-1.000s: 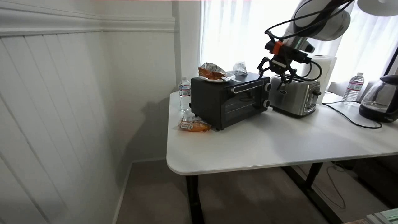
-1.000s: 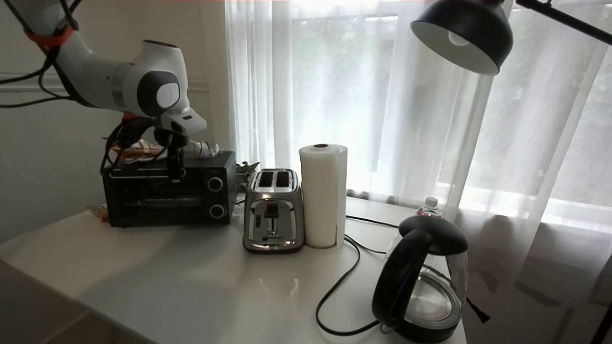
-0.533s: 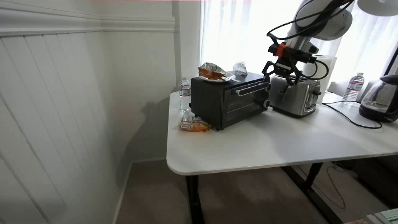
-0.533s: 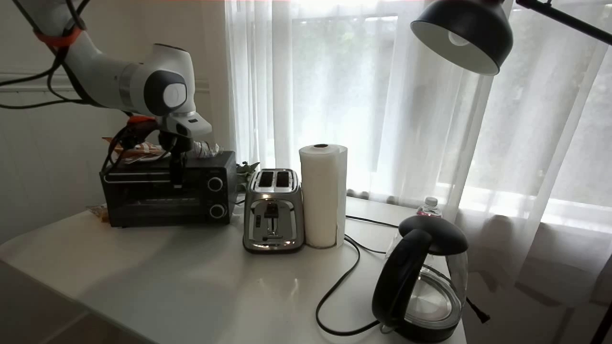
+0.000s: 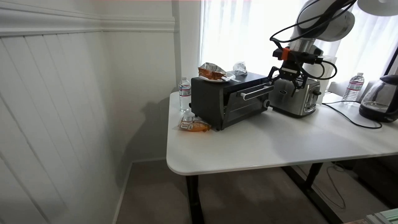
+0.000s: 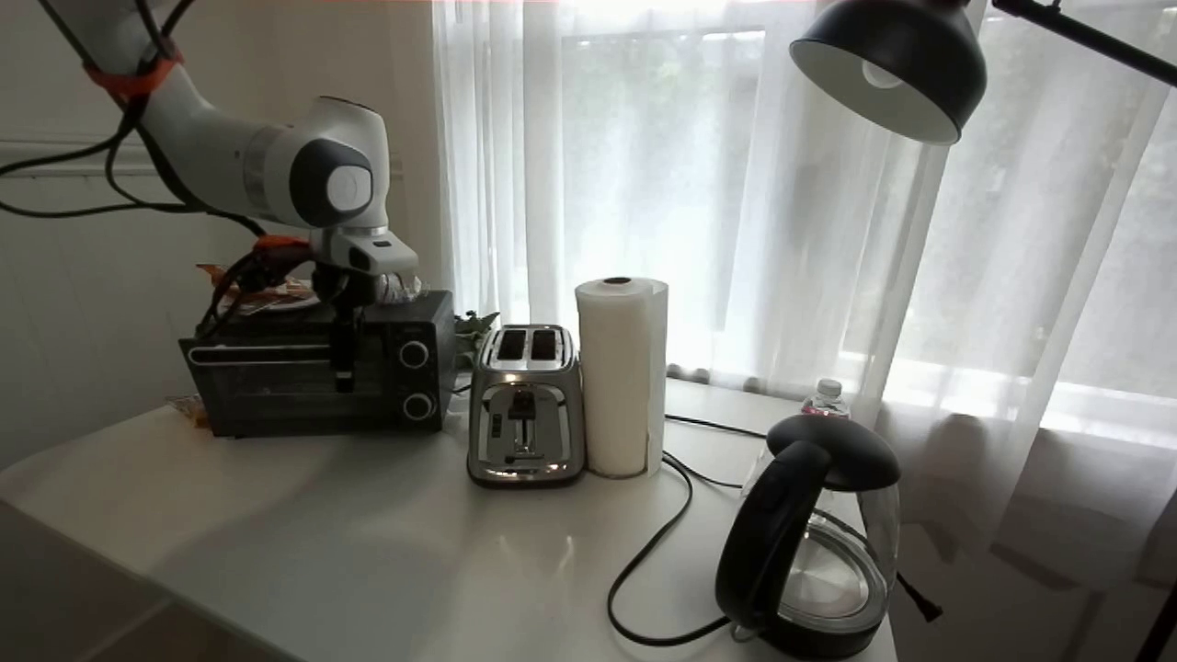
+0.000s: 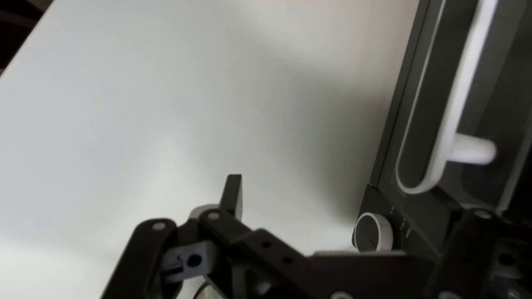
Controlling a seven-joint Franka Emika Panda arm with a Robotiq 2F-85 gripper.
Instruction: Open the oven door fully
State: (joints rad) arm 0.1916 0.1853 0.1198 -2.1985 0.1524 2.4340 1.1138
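Two jaws of our gripper [image 5: 281, 89] stand spread apart; just beside one, we see the handle [image 5: 258, 93] of the oven door [image 5: 245, 108], which leans partway out from the black oven [image 5: 206, 99] beside them.

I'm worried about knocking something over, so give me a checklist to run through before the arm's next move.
1. Oven door fully open: not ok; it leans only partway out from the oven.
2. Gripper open and holding nothing: ok; its jaws stand apart.
3. Contact with the door: cannot tell; the gripper is close to the end of the handle, but touch is hard to see.
4. Gap to the toaster: ok; an exterior view shows the gripper apart from it.
5. Orange packet out of the door's swing: ok, it seems; it lies by the oven's side.
6. Plate secure: cannot tell; it rests on the oven's top.
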